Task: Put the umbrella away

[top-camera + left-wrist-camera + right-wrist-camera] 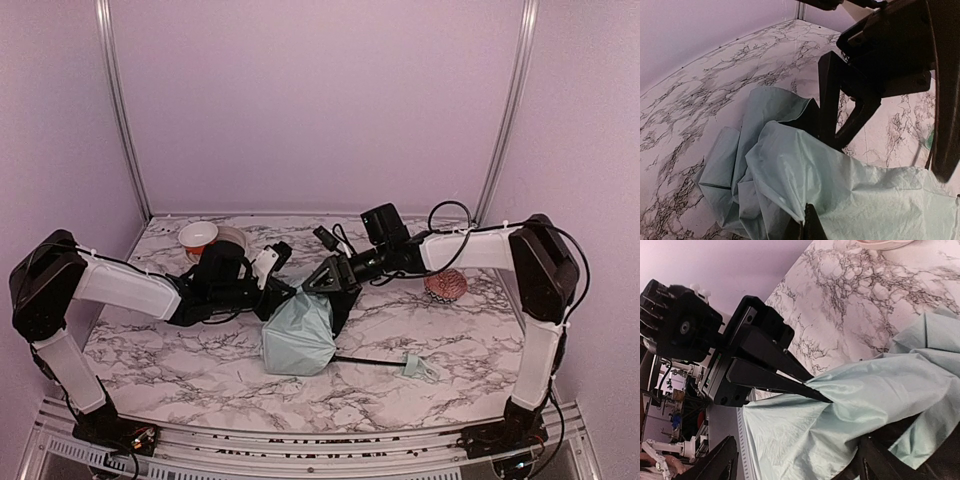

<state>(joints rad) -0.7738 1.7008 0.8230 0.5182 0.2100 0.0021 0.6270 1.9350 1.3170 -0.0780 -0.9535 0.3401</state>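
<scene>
The umbrella lies mid-table, its pale mint canopy bunched, with the slim black shaft running right to a small pale green handle. My left gripper is shut on a fold at the canopy's top edge; the left wrist view shows its tips pinching the fabric. My right gripper hovers just right of it, over the canopy's top. It is open, its fingers wide apart with loose fabric lying between them. The left gripper's shut fingers show in the right wrist view too.
A red-and-white bowl stands at the back left beside a white dish. A pink patterned round lump sits at the right, under my right forearm. Walls close in the back and both sides.
</scene>
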